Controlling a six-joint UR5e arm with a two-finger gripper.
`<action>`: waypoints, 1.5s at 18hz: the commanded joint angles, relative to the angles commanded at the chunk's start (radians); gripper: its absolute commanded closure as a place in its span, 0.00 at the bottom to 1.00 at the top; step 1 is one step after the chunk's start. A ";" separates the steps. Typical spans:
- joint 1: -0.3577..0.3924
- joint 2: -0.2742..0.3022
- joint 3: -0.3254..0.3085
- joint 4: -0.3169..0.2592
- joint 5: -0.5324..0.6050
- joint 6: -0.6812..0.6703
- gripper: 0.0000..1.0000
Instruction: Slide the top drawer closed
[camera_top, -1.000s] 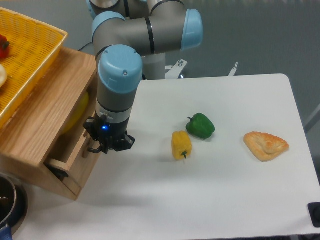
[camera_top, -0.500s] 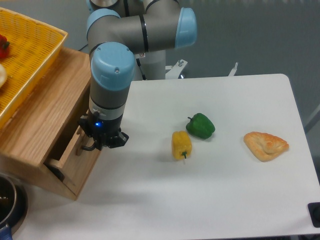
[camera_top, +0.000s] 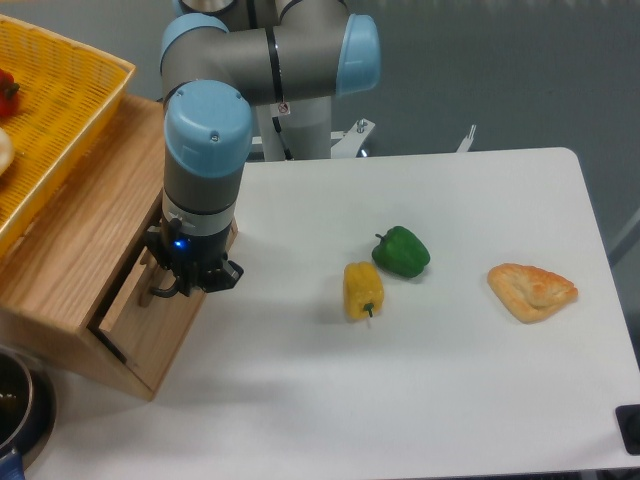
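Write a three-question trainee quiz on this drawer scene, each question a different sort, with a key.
1. True or false: the gripper is at the front panel of the top drawer.
2. Multiple choice: which item lies nearest the yellow pepper? A) the green pepper B) the pastry C) the yellow wicker basket
3. Fill in: the top drawer is not yet fully shut; a narrow ____ shows between its front panel and the wooden box.

Key
1. True
2. A
3. gap
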 joint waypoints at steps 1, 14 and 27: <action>0.000 0.000 0.000 0.000 0.000 0.002 0.85; -0.026 -0.002 0.000 0.002 0.002 -0.012 0.85; 0.227 -0.051 0.012 0.076 0.006 0.152 0.61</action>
